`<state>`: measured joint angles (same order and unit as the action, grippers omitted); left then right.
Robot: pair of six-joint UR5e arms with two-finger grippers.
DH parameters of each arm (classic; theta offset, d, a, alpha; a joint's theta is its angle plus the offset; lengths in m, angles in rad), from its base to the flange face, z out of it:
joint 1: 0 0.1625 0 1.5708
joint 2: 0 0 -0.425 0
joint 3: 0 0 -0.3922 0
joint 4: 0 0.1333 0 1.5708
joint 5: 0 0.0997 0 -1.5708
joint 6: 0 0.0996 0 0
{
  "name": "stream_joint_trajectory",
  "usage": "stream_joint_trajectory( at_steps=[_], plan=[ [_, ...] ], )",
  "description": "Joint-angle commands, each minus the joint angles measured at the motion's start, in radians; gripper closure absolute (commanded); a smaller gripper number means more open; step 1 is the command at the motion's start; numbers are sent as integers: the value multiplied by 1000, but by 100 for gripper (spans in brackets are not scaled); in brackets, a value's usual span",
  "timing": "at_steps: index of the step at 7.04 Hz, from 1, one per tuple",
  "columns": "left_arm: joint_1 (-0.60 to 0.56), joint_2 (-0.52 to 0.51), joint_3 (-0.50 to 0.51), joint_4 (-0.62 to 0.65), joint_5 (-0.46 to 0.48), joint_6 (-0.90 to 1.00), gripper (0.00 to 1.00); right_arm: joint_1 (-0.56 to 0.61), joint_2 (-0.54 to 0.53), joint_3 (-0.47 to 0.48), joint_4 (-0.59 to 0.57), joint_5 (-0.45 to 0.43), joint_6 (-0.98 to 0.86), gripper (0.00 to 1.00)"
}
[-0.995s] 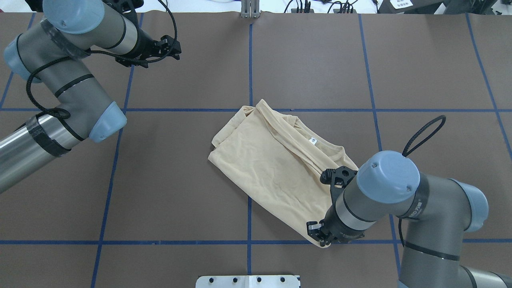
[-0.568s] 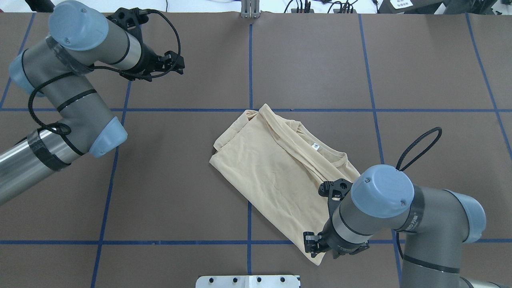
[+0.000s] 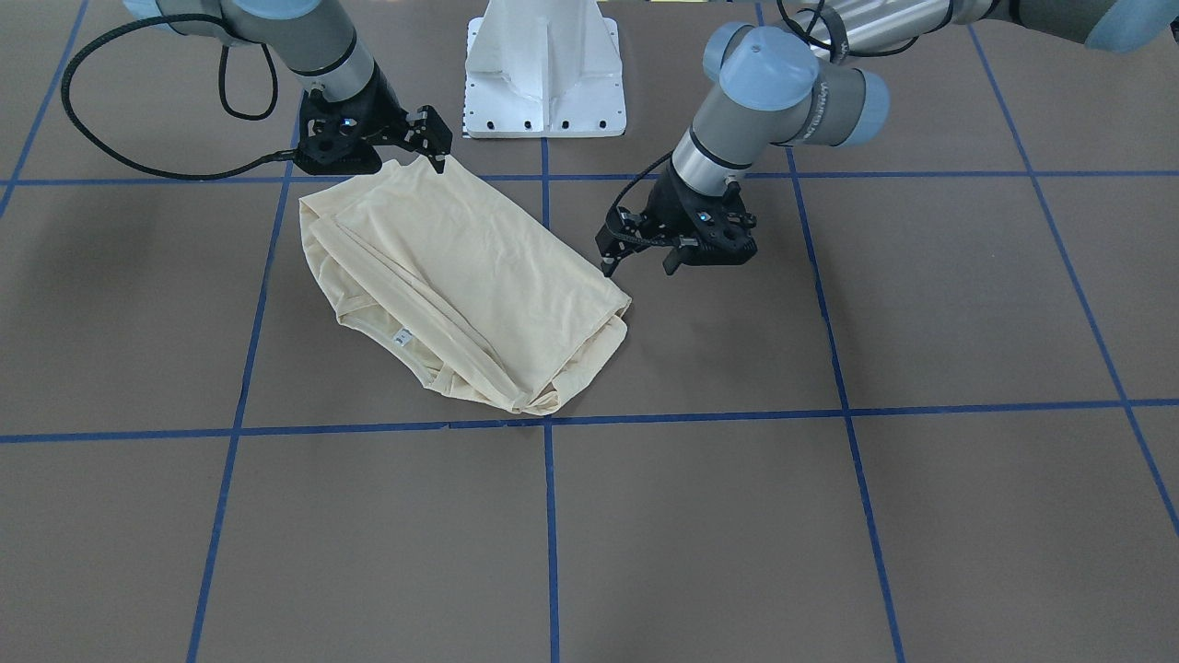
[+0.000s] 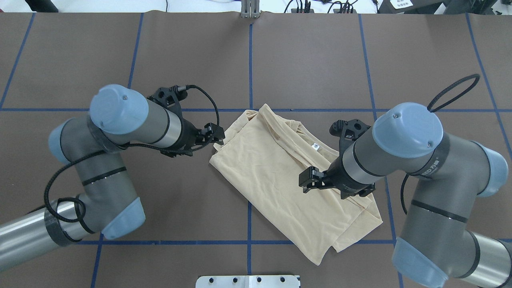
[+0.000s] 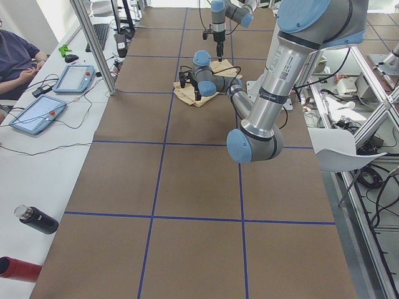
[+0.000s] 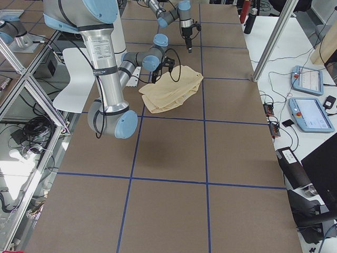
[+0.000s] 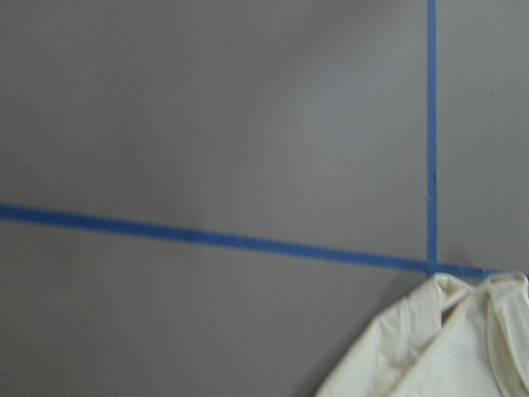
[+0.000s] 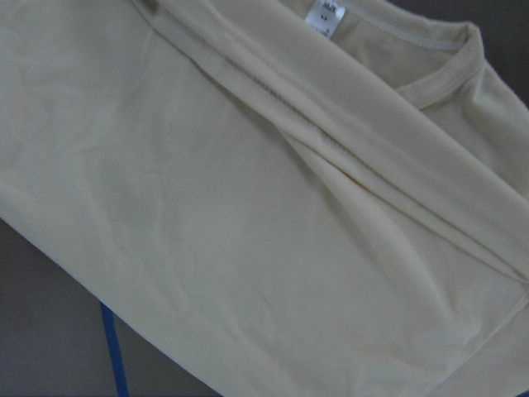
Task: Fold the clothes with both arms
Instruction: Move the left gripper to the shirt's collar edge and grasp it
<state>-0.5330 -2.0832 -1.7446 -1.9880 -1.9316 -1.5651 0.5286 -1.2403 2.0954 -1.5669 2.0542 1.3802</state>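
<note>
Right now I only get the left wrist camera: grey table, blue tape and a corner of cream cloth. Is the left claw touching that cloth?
Observer: No. In the front view the left claw hangs open just beside the T-shirt, at its corner, with a sliver of table between them.
Operator: Where is the right claw?
Observer: The right claw is over the T-shirt, near its long fold. It is open.
Operator: Is the label showing?
Observer: Yes, the small white neck label faces up, on the right claw's side of the T-shirt.
</note>
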Motion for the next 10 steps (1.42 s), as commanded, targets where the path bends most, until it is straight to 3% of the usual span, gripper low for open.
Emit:
stream_joint_trajectory(
  at_steps=[1, 2, 7, 10],
  plan=[
    [68, -30, 66, -8, 46, -56, 7, 33, 18, -9, -1, -45, -4, 0],
    [67, -67, 130, -8, 71, -53, 8, 33, 22, -9, -1, -45, -4, 0],
    [64, -72, 172, 2, 128, -50, 13, 33, 24, -18, -1, -52, -4, 0],
    [64, -74, 177, 2, 131, -50, 29, 33, 24, -20, -1, -52, -4, 0]
  ],
)
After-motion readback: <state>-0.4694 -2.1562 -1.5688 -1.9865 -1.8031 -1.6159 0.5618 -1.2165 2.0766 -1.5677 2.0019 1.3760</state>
